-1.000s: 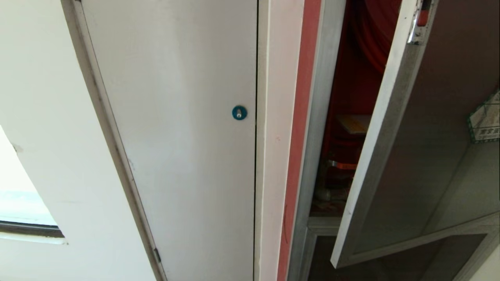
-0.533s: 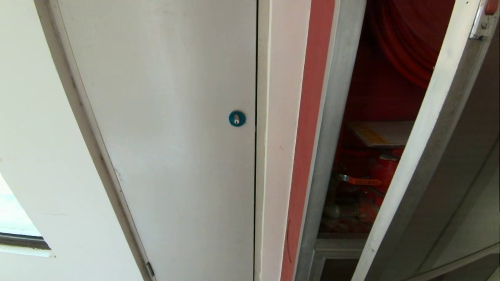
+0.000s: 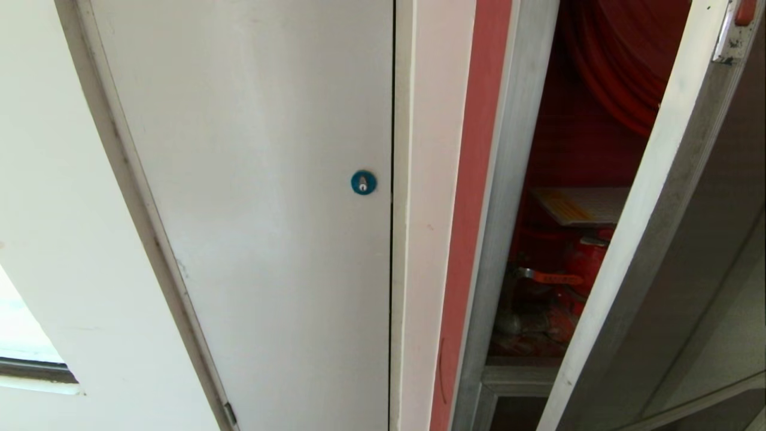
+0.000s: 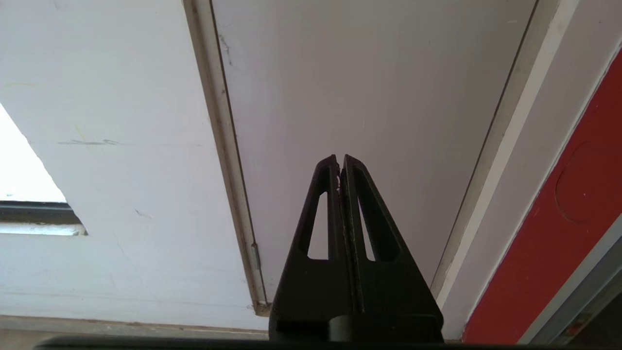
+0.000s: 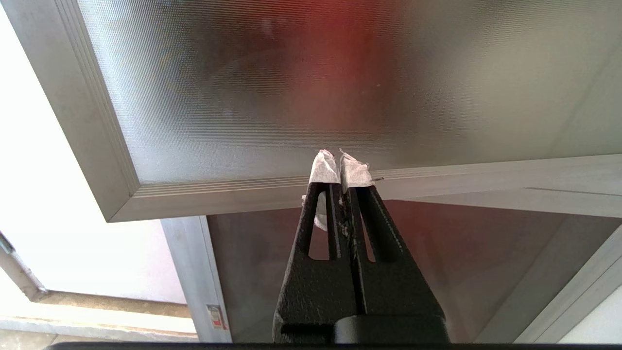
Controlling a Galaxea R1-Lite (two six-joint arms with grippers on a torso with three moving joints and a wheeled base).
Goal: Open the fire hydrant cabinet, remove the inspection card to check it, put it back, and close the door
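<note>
Standing ajar at the right of the head frame, the door (image 3: 670,239) leaves the cabinet (image 3: 514,179) open, with the card (image 3: 583,205) lying flat inside at middle right; left claw (image 4: 339,160) and right claw (image 5: 340,160) are both closed, empty

Left gripper (image 4: 341,163) has its black fingers pressed together, holding nothing, pointing at a plain white door (image 4: 369,97). Red strip (image 4: 559,233) off beside the door frame, window (image 4: 24,170) on the other side.
</note>
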